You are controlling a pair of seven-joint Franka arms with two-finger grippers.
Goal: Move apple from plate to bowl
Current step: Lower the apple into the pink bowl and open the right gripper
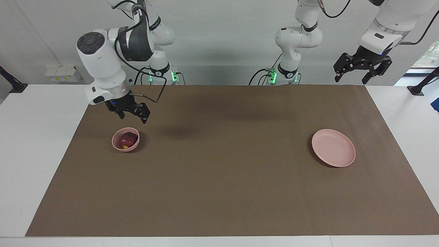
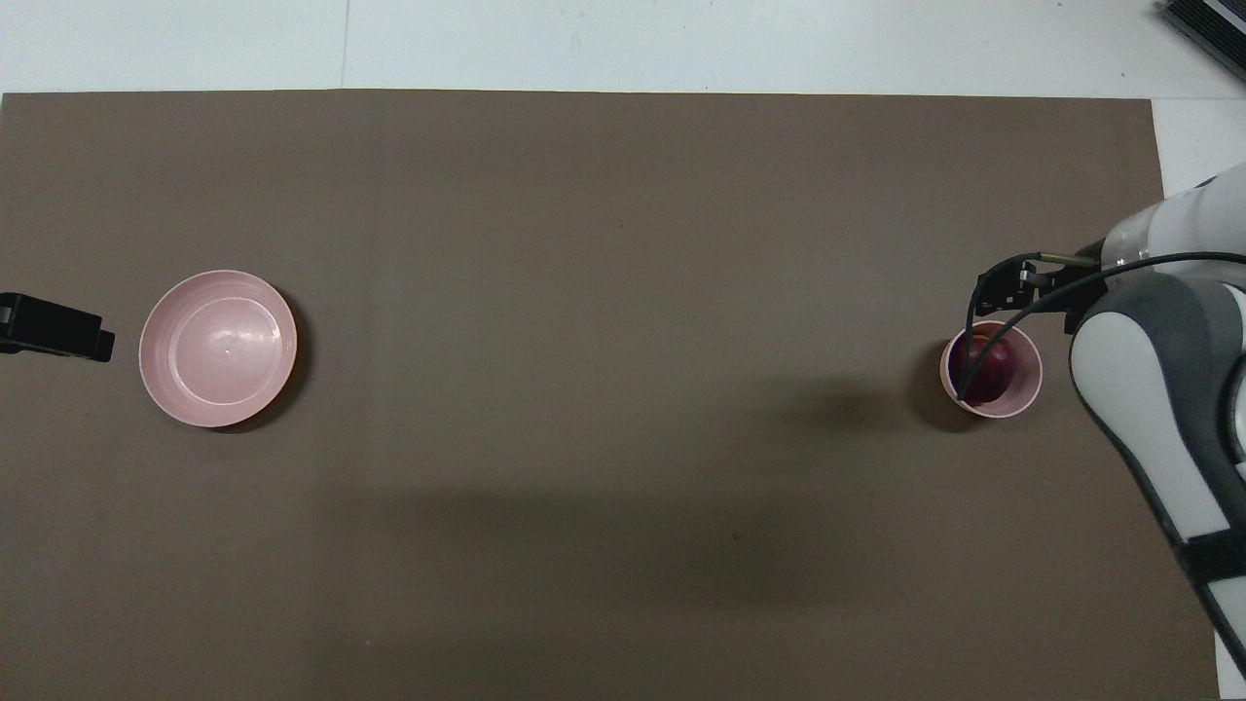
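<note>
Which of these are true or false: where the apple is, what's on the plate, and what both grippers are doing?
1. The apple lies in the bowl. True.
2. The plate holds the apple. False: nothing lies on it.
3. The right gripper grips the apple. False: it is open, raised above the bowl.
4. The left gripper is open and waits in the air at its own end of the table. True.
5. The bowl stands on the plate. False: they stand at different ends of the brown mat.

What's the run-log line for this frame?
apple: in bowl | plate: bare | right end effector: open, above bowl, holds nothing | left end effector: open, raised, waiting
</note>
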